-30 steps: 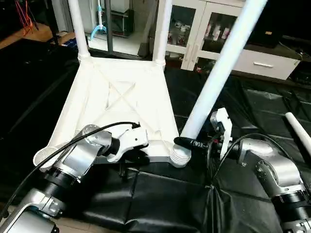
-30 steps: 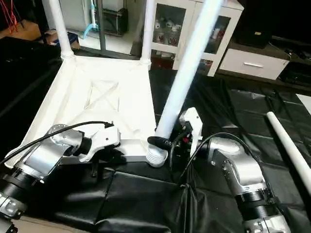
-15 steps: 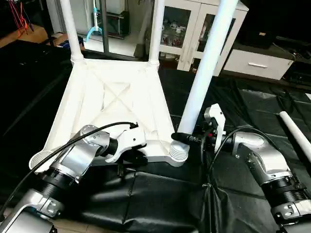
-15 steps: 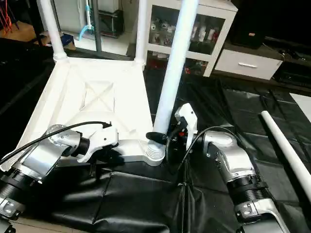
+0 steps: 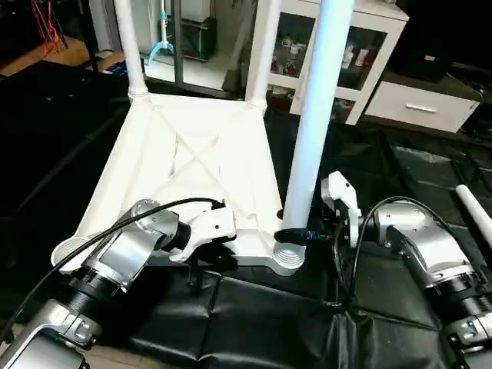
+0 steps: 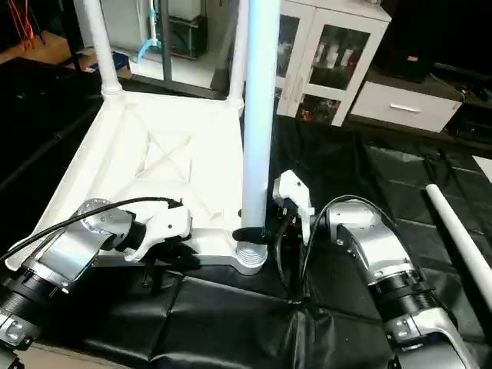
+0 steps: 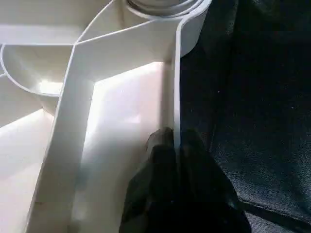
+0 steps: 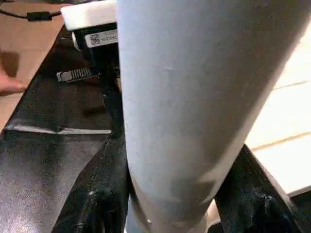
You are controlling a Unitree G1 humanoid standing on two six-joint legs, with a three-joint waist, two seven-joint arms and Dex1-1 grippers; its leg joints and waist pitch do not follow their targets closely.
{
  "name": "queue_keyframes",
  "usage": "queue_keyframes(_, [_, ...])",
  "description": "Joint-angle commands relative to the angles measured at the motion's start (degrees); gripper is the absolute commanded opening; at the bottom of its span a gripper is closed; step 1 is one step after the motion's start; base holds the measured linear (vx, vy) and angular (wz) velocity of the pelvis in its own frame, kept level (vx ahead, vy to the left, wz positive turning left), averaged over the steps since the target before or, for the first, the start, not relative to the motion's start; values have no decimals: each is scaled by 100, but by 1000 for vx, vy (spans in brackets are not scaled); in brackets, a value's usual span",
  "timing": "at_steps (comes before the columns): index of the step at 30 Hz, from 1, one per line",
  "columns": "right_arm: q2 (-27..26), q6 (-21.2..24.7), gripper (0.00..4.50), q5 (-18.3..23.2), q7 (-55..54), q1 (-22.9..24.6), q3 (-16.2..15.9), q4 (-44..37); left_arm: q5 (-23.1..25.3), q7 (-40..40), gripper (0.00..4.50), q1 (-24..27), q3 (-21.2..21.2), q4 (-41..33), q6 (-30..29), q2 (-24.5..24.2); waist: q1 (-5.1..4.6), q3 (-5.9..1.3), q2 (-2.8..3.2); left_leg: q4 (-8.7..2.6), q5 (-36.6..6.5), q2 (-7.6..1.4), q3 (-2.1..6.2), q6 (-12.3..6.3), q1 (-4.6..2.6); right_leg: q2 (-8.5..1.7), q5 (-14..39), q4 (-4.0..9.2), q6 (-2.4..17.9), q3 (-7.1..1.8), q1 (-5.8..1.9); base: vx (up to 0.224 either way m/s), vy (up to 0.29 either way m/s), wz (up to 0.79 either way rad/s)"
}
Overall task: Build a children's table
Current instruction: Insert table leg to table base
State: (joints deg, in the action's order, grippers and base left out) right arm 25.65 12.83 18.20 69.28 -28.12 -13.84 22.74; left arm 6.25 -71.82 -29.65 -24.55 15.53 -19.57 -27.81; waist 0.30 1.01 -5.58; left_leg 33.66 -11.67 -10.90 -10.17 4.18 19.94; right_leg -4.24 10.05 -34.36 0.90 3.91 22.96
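White square plastic tabletop lies upside down on black sheet, X-ribbed underside up. Two white tubular legs already stand in far corner sockets. Third long white leg stands approx. vertical, long axis up, lower end in near right-hand socket. Right claw grasps leg just above socket, prob. to seat and turn it. Left claw clenched on top's near rim, steadying it. Fourth leg lies flat, well apart, robot's right.
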Motion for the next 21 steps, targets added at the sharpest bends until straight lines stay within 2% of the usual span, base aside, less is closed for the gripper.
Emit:
queue_keyframes(1, [-11,116,183,-275,-336,249,-74,567,12,18,0,174,-123,178,-96,-15,-7,-159,88,-443,-1702,-281,103,-42,-7,-387,2095,482,1004,-280,-180,0,0,0])
queue_keyframes(4, [-99,119,183,-153,-549,300,175,672,4,44,0,174,-104,164,-125,-9,-18,-133,70,-460,-1983,-283,127,23,-20,-394,2465,512,890,-277,-150,0,0,0])
queue_keyframes(7, [-107,227,183,6,-546,403,334,685,-3,38,0,173,-102,155,-142,-19,-41,-145,64,-466,-2122,-283,148,51,-15,-400,2683,547,765,-264,-155,0,0,0])
queue_keyframes(15, [-142,66,183,-21,-730,638,569,877,-29,63,0,162,-84,158,-164,-23,-27,-166,55,-462,-1893,-283,115,-17,-6,-403,2229,522,908,-284,-159,0,0,0])
queue_keyframes(18, [-209,-128,183,-1,-898,786,711,878,-33,111,0,158,-68,170,-171,-14,-25,-146,55,-473,-2010,-282,125,-2,-3,-408,2486,547,838,-275,-149,0,0,0])
queue_keyframes(21, [-209,-170,183,13,-892,895,689,788,-31,125,0,156,-67,175,-172,-11,-34,-133,58,-479,-2189,-283,144,17,-15,-413,2823,586,724,-267,-126,0,0,0])
